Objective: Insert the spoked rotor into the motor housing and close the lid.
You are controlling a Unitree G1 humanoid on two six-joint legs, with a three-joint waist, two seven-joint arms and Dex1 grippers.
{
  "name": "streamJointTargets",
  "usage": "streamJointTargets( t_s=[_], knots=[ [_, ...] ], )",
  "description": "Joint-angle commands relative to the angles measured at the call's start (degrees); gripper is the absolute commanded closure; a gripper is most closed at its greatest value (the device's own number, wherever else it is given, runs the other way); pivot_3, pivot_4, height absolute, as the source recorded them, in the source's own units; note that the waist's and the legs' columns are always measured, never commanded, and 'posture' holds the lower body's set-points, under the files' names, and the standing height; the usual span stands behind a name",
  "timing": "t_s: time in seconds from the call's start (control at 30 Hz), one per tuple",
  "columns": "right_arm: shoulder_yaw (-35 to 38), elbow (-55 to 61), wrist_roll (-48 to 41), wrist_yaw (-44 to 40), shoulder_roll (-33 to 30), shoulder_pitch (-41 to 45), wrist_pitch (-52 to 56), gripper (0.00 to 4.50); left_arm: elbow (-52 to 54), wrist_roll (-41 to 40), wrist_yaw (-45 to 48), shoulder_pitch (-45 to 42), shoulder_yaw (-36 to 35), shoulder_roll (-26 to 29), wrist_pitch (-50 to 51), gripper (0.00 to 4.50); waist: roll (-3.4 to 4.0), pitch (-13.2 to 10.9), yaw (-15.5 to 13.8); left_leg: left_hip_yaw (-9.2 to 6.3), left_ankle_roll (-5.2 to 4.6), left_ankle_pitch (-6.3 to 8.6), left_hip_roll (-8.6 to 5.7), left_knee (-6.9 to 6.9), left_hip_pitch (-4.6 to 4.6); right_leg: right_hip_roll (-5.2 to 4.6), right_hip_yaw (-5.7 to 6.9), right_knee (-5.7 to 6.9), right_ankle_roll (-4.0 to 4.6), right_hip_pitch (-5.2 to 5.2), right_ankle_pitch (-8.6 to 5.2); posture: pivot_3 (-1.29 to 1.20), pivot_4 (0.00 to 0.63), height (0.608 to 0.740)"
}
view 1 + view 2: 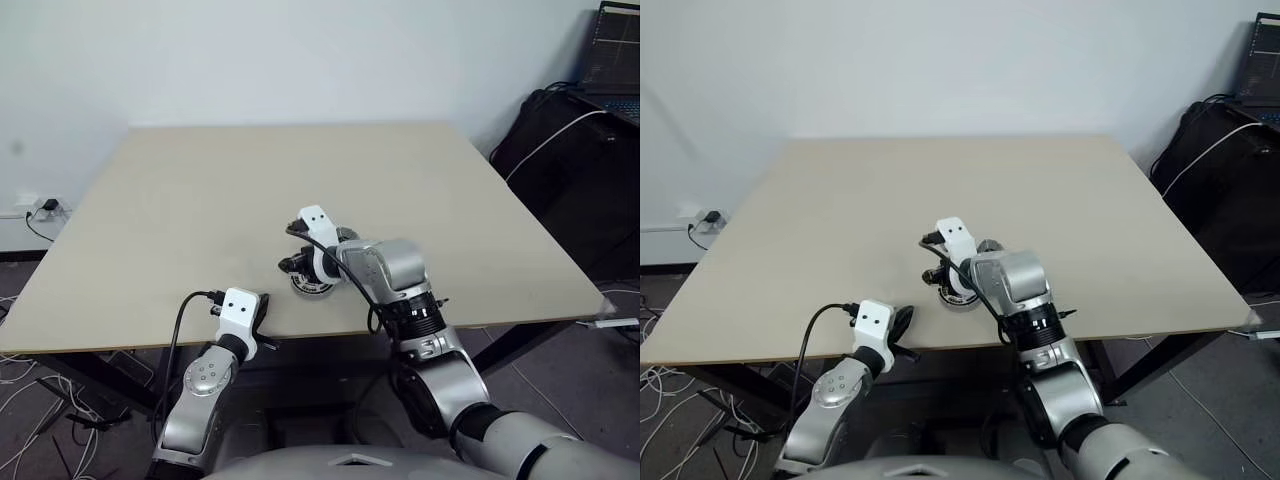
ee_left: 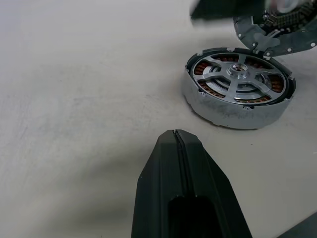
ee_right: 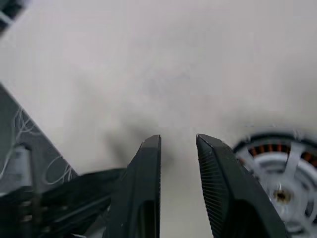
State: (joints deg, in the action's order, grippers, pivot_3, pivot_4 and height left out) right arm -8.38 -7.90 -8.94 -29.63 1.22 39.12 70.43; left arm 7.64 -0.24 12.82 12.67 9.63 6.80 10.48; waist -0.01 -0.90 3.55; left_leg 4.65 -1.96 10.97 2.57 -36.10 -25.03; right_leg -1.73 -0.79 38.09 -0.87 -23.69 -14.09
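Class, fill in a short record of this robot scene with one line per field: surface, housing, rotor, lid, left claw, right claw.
surface: beige table
housing: motor housing stands on the table near its front edge, copper windings showing
rotor: spoked rotor already seated inside the housing
lid: cannot be made out for sure; a perforated metal part sits just behind the housing
left claw: shut, empty, at the table's front edge, pointing toward the housing
right claw: fingers slightly apart, holding nothing, above the table beside the housing
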Motion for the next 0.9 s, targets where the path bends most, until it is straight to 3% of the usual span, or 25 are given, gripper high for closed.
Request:
streamJointTargets(
  t_s=[0.03, 0.2, 0.33, 0.53, 0.9],
  knots=[
    [-5.0, 3.9, -0.6, -4.1, -5.2, 1.2, -4.9, 3.26, 1.2, -0.4, -0.1, -0.7, -0.2, -0.3, -1.3, 4.50, -0.02, 0.0, 0.0, 0.00, 0.00, 0.00, 0.00, 0.00, -0.01, 0.00, 0.00, -0.05, 0.04, 0.02, 0.02, 0.00, 0.000, 0.740],
    [-24.5, 7.3, 7.4, -16.9, -23.1, 0.7, -21.8, 3.26, 1.0, -0.4, -0.2, -0.7, -0.1, -0.4, -1.4, 4.50, -0.02, 0.0, -0.1, 0.01, -0.07, 0.03, -0.11, 0.00, -0.10, 0.01, 0.01, -0.24, -0.02, 0.00, -0.01, 0.00, 0.000, 0.740],
    [-30.2, 8.1, 9.8, -22.2, -28.2, 1.0, -27.5, 3.26, 0.9, -0.5, -0.1, -0.8, 0.0, -0.4, -1.4, 4.50, -0.02, 0.0, 0.2, 0.02, -0.09, 0.04, -0.05, -0.01, -0.10, 0.00, -0.05, -0.25, -0.02, -0.03, -0.02, 0.00, 0.000, 0.740],
    [-33.4, 7.6, 12.9, -23.9, -28.6, -0.1, -30.6, 3.26, 1.0, -0.5, 0.0, -0.9, -0.1, -0.2, -1.2, 4.50, -0.04, 0.0, -0.2, -0.05, -0.06, 0.03, 0.01, 0.00, 0.00, 0.09, -0.03, -0.16, -0.23, 0.02, -0.19, 0.00, 0.000, 0.740],
    [-32.7, 3.0, 16.4, -22.4, -24.6, -1.2, -32.7, 3.26, 1.3, -0.5, -0.3, -0.5, -0.2, -0.3, -1.2, 4.50, -0.07, 0.0, -1.2, 0.02, -0.06, 0.04, -0.03, -0.03, -0.01, -0.13, -0.01, -0.17, 0.00, 0.02, -0.02, 0.00, 0.000, 0.740]
  ],
)
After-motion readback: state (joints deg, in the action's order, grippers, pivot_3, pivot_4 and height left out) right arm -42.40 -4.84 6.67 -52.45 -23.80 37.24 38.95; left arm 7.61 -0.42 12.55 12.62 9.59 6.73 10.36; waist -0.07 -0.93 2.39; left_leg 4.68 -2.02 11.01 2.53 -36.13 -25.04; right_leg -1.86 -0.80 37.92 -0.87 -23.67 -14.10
